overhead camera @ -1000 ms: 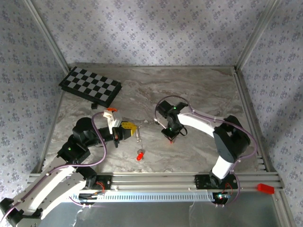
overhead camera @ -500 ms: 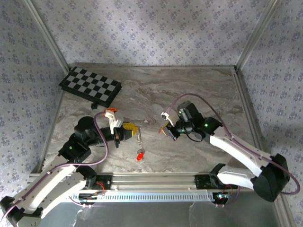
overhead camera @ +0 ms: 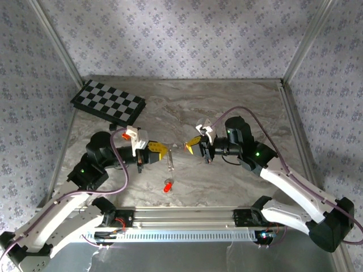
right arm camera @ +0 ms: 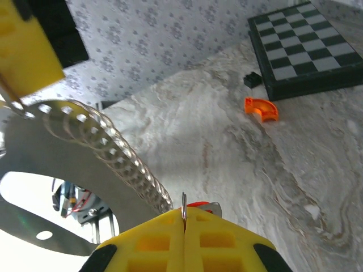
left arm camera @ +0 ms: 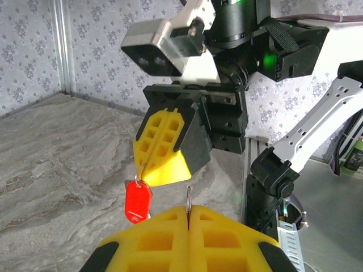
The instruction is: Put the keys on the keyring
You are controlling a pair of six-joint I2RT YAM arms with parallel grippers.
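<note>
We see both arms bent inward, left end effector [overhead camera: 163, 152] clamped on the keyring [overhead camera: 170, 162], right end effector [overhead camera: 190, 146] pinching a red key [left arm camera: 137, 201], blade hidden.

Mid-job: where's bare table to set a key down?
Free: far marble strip from the black-and-white chequered board to the right aluminium rail; near patch right of the loose red-headed key. Crowded: centre, between left pincer and right pincer.

Light: soft overhead light is falling evenly on the grey marbled tabletop [overhead camera: 244, 102] | Shadows: faint ones are lying under both arms | Glare: white patch is blowing out inside the silvery ridged metal loop [right arm camera: 122, 158] | Focus: near yellow ribbed finger pads [left arm camera: 227, 232] are blurring.
</note>
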